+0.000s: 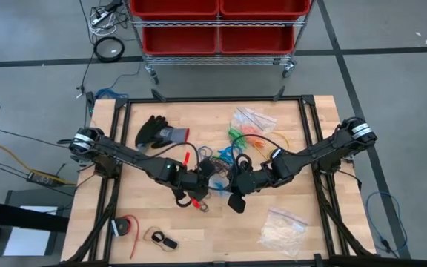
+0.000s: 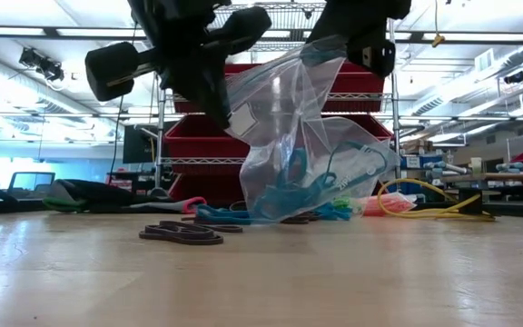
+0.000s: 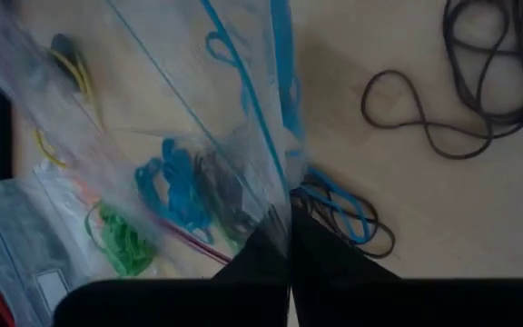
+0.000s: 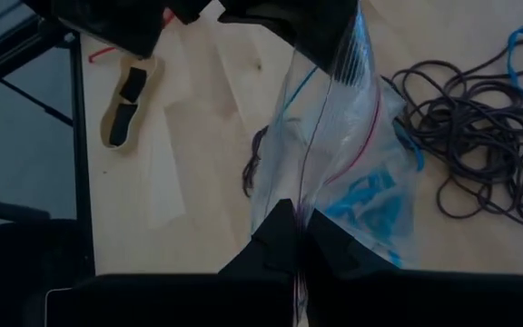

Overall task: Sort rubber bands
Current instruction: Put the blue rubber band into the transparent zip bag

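Note:
A clear zip bag (image 2: pixel 307 154) with blue rubber bands (image 2: pixel 289 186) inside hangs between my two grippers over the table's middle. My left gripper (image 3: pixel 289 241) is shut on one side of its top. My right gripper (image 4: pixel 300 232) is shut on the other side. The bag's lower end (image 2: pixel 271 213) reaches down among loose bands on the wood. Black rubber bands (image 4: pixel 479 145) lie in a tangle beside the bag. More black ones (image 3: pixel 488 73) lie farther off, and blue and black ones (image 3: pixel 343 213) lie close by. Green bands (image 3: pixel 121 241) show through the plastic. My left gripper pinches the bag's upper edge (image 3: pixel 275 204) between its two shut fingers, slanting down from the table's left. The bag hangs below the fingers. My right gripper pinches the opposite upper edge (image 4: pixel 309 204) between its two shut fingers, slanting down from the table's right. The plastic is stretched between the two holds.
A black glove with a grey cuff (image 1: pixel 158 133) lies at the far left. A clear bag with orange and green pieces (image 1: pixel 252 119) lies at the far right, a bag of whitish pieces (image 1: pixel 282 228) at the near right. A yellow cable (image 2: pixel 425 204) and a red coil (image 1: pixel 127 225) also lie here.

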You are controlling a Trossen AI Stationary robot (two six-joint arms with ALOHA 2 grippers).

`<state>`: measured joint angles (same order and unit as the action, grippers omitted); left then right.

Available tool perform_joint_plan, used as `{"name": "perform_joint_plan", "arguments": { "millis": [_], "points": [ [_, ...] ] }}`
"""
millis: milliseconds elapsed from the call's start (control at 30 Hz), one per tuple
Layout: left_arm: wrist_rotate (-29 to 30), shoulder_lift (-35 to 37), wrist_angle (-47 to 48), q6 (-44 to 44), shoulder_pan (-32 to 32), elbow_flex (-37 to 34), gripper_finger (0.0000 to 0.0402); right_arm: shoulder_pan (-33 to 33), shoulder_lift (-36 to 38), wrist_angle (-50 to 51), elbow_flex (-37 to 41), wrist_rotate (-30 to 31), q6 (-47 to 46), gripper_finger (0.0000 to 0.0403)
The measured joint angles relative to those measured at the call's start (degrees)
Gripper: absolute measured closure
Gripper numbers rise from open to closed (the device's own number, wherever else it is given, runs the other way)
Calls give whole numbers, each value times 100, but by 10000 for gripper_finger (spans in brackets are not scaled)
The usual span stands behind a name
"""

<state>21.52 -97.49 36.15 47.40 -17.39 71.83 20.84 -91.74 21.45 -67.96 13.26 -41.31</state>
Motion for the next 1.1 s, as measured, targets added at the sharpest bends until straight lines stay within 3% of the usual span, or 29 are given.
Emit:
{"name": "perform_joint_plan", "arguments": {
  "millis": [233, 400, 600, 800, 967, 1100],
  "points": [
    [-5, 0, -156, 0, -324, 27, 399, -58, 0, 0, 0, 306, -45, 403],
    [71, 0, -134, 28, -529, 412, 400, -224, -65, -20, -5, 426, -47, 403],
    [53, 7, -21, 31, -614, 907, 401, -446, -602, -104, -4, 156, -55, 403],
    [-332, 4, 651, -250, -507, 859, 401, -481, -1180, -858, -7, -148, 329, 403],
    [-341, 4, 1155, -482, -428, 763, 401, -483, -1197, -1438, -15, -99, 659, 401],
    [-315, 23, 1248, -560, -392, 766, 401, -485, -1152, -1901, 0, -47, 1071, 372]
  ]
}}
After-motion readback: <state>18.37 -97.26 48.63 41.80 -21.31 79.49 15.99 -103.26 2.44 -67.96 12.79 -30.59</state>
